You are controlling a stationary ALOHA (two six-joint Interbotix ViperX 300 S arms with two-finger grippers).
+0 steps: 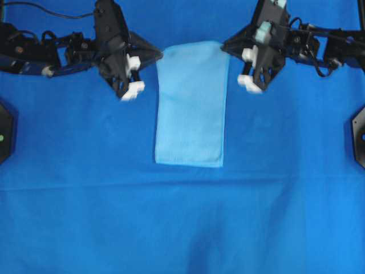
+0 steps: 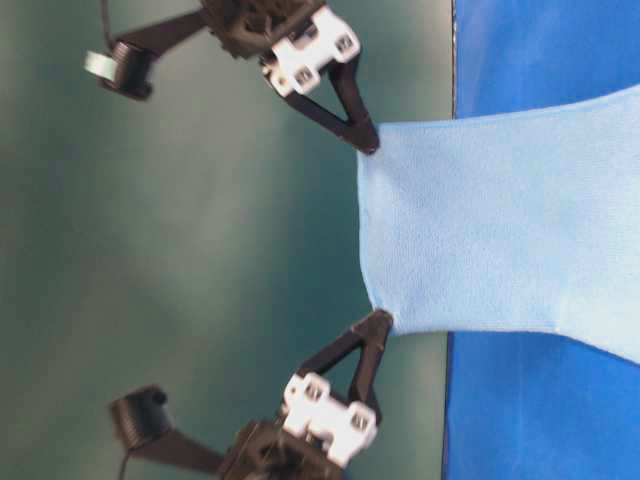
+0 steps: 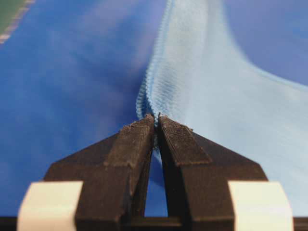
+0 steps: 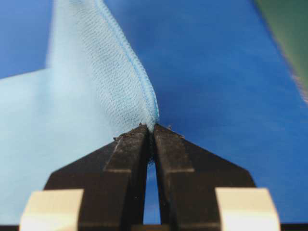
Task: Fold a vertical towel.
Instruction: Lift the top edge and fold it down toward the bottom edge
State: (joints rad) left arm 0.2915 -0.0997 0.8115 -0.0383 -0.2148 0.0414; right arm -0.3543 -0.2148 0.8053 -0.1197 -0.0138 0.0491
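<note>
The towel is a light sky-blue rectangle lying lengthwise down the middle of the table, its near end flat and its far end raised. My left gripper is shut on the towel's far left corner. In the left wrist view the hem is pinched between the gripper's black tips. My right gripper is shut on the far right corner. In the right wrist view the stitched edge runs into the closed tips of the gripper. The far edge hangs stretched between the two grippers.
A large royal-blue cloth covers the table under and around the towel. Black arm bases sit at the left edge and the right edge. Dark green backdrop lies beyond the table's far edge.
</note>
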